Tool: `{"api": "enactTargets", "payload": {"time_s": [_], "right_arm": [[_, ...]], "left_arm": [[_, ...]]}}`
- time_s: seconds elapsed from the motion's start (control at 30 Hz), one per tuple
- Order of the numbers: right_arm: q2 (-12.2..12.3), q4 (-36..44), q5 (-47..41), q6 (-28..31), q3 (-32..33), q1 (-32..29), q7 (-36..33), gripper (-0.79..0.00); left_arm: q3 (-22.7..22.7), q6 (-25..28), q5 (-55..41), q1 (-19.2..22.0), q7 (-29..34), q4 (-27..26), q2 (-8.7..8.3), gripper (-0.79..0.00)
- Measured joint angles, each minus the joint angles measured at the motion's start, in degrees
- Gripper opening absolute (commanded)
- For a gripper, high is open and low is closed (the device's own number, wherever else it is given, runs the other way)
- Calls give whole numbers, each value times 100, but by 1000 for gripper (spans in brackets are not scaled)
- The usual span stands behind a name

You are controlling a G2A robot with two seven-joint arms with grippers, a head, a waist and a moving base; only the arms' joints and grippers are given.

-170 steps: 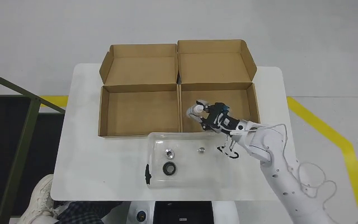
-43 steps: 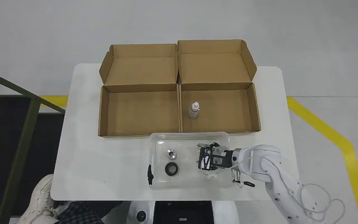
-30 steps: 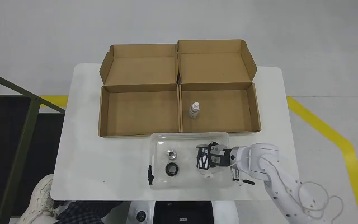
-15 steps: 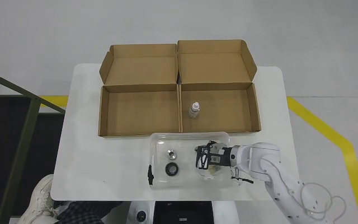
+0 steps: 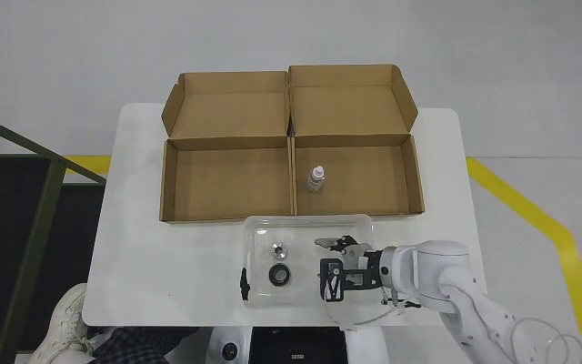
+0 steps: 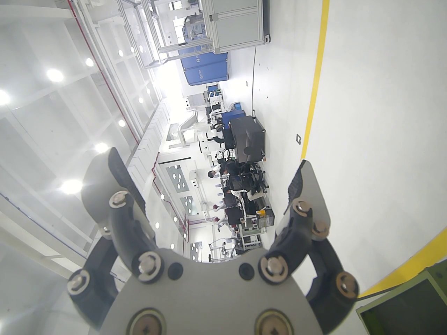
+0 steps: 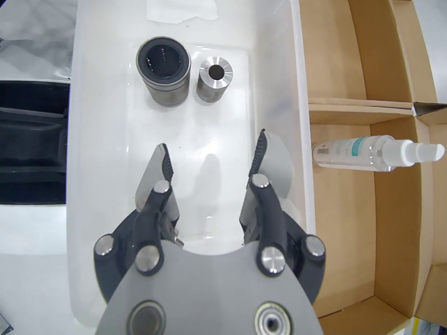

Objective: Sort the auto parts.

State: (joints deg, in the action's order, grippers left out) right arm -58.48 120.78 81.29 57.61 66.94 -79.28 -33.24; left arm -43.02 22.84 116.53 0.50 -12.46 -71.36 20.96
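Note:
My right gripper (image 7: 212, 162) (image 5: 324, 261) is above the clear plastic bin (image 5: 309, 223), open, with nothing between its fingers. Ahead of it stand a black-bored cylindrical bearing (image 7: 163, 71) (image 5: 278, 273) and a smaller silver bushing (image 7: 214, 78) (image 5: 277, 248), side by side and apart from the fingertips. A small threaded tip (image 7: 178, 243) pokes out beneath the gripper's base. A white spray bottle (image 7: 366, 153) (image 5: 316, 177) lies in the right cardboard box (image 5: 364, 187), near the wall it shares with the other box. My left gripper (image 6: 209, 172) is open and empty, pointing out into the room.
The left cardboard box (image 5: 227, 187) holds nothing. Both boxes sit just behind the bin with their lids folded back. A black piece (image 5: 241, 284) sits at the bin's front left corner. White table (image 5: 136, 227) surrounds them.
5.7 s ago my right gripper held the spray bottle over the right box. The bottle now lies there released. The gripper came down above the bin and shifted slightly toward the table's front.

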Motion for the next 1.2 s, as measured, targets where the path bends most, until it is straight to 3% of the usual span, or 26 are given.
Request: {"api": "enactTargets", "payload": {"time_s": [0.17,0.63,1.03,1.2], "right_arm": [[119,198,-41,40,-85,-64,-283,-237],[794,217,-404,39,-775,367,-1078,-308],[1309,39,-748,39,-1272,918,-1305,-274],[1453,13,-778,39,-1566,1131,-1281,-305]], "left_arm": [[0,0,0,0,0,0,0,0],[0,0,0,0,0,0,0,0],[0,0,0,0,0,0,0,0],[0,0,0,0,0,0,0,0]]}}
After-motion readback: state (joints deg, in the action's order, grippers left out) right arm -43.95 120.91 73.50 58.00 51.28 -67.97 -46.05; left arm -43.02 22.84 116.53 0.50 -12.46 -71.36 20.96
